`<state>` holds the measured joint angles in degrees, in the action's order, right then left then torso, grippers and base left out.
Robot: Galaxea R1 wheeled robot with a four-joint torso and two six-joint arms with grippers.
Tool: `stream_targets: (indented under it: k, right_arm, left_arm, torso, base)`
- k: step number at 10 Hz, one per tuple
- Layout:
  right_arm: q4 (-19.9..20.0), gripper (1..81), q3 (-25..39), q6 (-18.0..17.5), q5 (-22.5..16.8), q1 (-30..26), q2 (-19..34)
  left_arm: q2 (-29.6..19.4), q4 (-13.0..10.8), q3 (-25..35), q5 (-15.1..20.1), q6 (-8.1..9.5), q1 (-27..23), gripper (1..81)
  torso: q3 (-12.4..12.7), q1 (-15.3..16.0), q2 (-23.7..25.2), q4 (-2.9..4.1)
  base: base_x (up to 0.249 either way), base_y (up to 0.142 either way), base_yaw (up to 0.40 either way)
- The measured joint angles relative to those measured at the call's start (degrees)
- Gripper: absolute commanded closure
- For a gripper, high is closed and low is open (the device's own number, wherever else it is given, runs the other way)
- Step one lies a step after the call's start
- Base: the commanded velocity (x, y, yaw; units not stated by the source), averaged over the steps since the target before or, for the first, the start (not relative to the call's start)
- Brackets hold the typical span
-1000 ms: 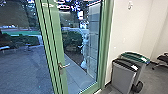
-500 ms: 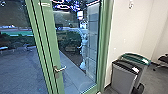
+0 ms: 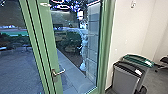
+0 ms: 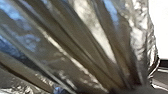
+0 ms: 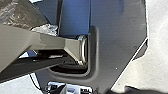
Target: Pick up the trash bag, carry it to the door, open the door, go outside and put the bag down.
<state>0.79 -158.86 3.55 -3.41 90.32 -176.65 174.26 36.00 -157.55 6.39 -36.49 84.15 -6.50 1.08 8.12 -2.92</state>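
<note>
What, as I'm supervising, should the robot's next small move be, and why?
Probably a slight turn left, toward the silver metal lever handle on the green-framed glass door: in the head view the handle sits left of centre, while a black-lidded grey bin stands right.

Shiny bag, satin handle

So my left wrist cam's got the trash bag [image 4: 87, 50]: thin, glossy plastic, all creased and crinkly. The door handle [image 3: 58, 72] looks like satiny metal, the door frame [image 3: 47, 37] smooth, the pane [image 3: 71, 53] glossy glass. Front bin's [image 3: 126, 78] smooth plastic-looking, wall [image 3: 126, 22] matt.
</note>
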Motion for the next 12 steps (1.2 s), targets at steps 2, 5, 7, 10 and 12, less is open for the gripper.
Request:
stream_targets:
  k: [2,5,7,10,12]
  right_arm:
    - [-0.05,1.0,0.0,0.0,-0.02,0.0,0.0]
    - [-0.05,1.0,0.0,0.0,-0.02,0.0,0.0]
    - [-0.05,1.0,0.0,0.0,-0.02,0.0,-0.02]
    - [-0.05,1.0,0.0,0.02,-0.02,0.0,-0.02]
    - [-0.05,1.0,0.0,0.0,0.0,0.0,-0.02]
  left_arm:
    - [0.02,-0.01,0.0,0.0,0.0,0.13,81.1]
    - [-0.01,-0.01,0.0,0.0,0.0,0.18,81.1]
    - [-0.01,0.0,0.0,-0.02,0.0,0.16,81.1]
    - [0.0,-0.01,0.0,-0.02,0.0,0.13,81.1]
    - [0.0,-0.01,0.0,-0.02,0.0,0.13,81.1]
  torso:
    - [0.0,0.0,0.0,0.0]
    - [0.0,-0.02,0.02,0.0]
    - [0.0,0.0,0.0,0.0]
    - [0.0,0.0,0.0,0.0]
    - [0.0,0.02,0.0,0.0]
  base:
    - [0.138,0.0,0.0]
    - [0.136,0.0,0.0]
    - [0.135,0.0,0.0]
    - [0.127,0.0,0.0]
    - [0.089,0.0,0.0]
